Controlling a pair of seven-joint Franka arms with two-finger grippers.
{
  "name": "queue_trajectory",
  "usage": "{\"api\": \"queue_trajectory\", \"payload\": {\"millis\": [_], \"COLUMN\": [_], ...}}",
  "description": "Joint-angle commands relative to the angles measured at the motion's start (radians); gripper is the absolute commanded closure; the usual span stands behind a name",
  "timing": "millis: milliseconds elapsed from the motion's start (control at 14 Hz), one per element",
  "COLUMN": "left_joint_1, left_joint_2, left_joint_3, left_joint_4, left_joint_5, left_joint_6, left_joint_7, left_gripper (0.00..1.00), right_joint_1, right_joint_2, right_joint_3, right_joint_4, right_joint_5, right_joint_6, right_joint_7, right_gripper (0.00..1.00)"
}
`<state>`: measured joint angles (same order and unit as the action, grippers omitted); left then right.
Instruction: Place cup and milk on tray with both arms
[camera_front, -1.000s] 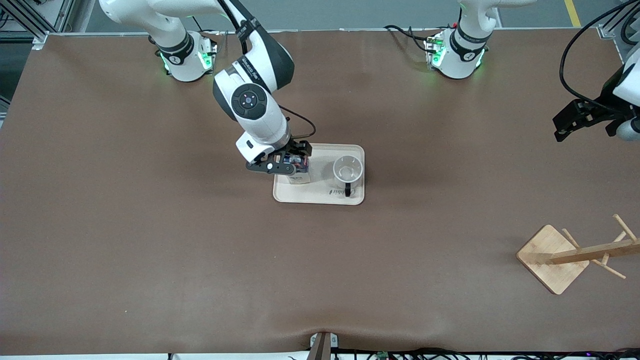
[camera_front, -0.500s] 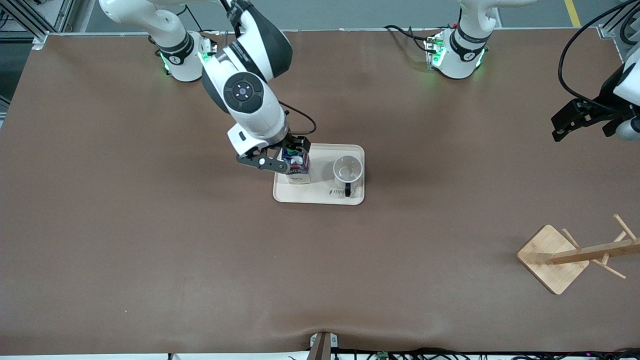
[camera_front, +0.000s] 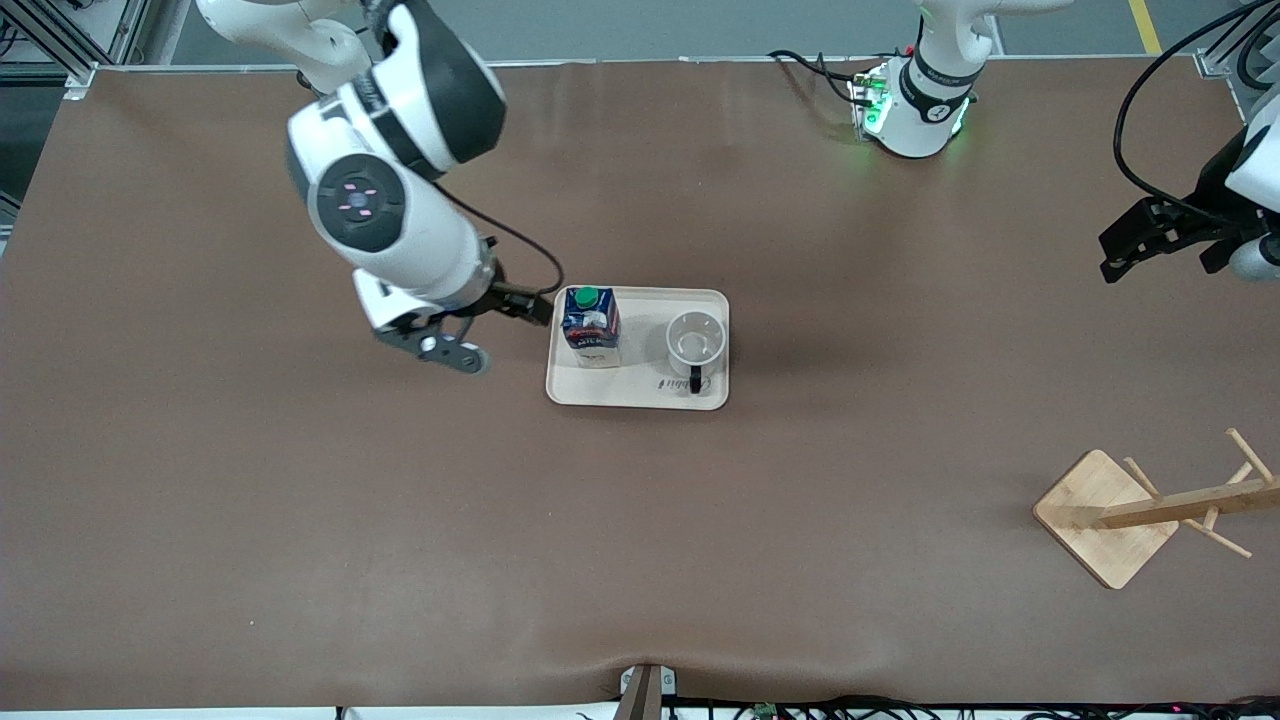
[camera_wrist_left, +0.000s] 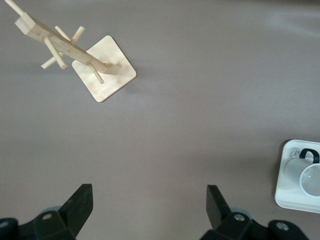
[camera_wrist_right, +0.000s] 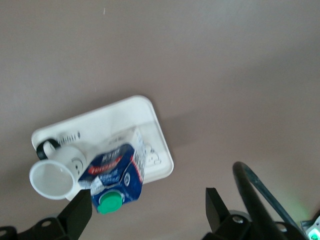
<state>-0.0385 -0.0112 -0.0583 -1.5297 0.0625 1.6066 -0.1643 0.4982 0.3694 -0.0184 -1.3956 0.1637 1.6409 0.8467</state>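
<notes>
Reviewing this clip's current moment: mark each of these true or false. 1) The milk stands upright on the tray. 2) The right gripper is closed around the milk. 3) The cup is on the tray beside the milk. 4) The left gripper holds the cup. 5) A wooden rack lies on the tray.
1) The milk stands upright on the tray: true.
2) False: the right gripper is open, off the tray's edge toward the right arm's end, holding nothing.
3) The cup is on the tray beside the milk: true.
4) False: the left gripper is open and empty, far from the tray.
5) False: the wooden rack lies on the table.

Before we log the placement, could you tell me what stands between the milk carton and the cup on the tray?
Nothing: in the front view, only bare tray separates the milk carton from the cup.
</notes>
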Motion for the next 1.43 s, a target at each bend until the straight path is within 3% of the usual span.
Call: {"api": "queue_trajectory", "payload": {"millis": [0,357,500,643,1143,1357], "left_joint_1": [-0.007,-0.012,-0.006,-0.007,-0.009,0.0], "left_joint_2": [-0.013,-0.006,-0.004,-0.004,0.019,0.019], "left_joint_3": [0.003,0.0,-0.027,-0.029,-0.035,-0.032], "left_joint_4": [-0.009,-0.01,-0.007,-0.003,0.025,0.028], "left_joint_5": [-0.033,-0.078,-0.078,-0.076,-0.059,-0.058], "left_joint_6": [-0.01,-0.059,-0.102,-0.105,-0.105,-0.105], "left_joint_7": [-0.02,-0.023,-0.031,-0.052,-0.051,-0.05], "left_gripper": [0.0,0.0,0.0,0.0,0.0,0.0], "right_joint_1": [-0.107,-0.358,-0.44,-0.48,-0.523,-0.518], "right_joint_2": [-0.02,-0.032,-0.029,-0.026,-0.029,-0.044], "right_joint_3": [0.012,0.012,0.014,0.014,0.017,0.017], "right_joint_4": [0.039,0.036,0.03,0.021,-0.02,-0.025], "right_joint_5": [-0.032,-0.033,-0.093,-0.154,-0.144,-0.161], "right_joint_6": [-0.024,-0.038,-0.033,-0.02,0.114,0.047], "right_joint_7": [-0.134,-0.533,-0.628,-0.721,-0.895,-0.891], "right_gripper": [0.0,0.0,0.0,0.0,0.0,0.0]}}
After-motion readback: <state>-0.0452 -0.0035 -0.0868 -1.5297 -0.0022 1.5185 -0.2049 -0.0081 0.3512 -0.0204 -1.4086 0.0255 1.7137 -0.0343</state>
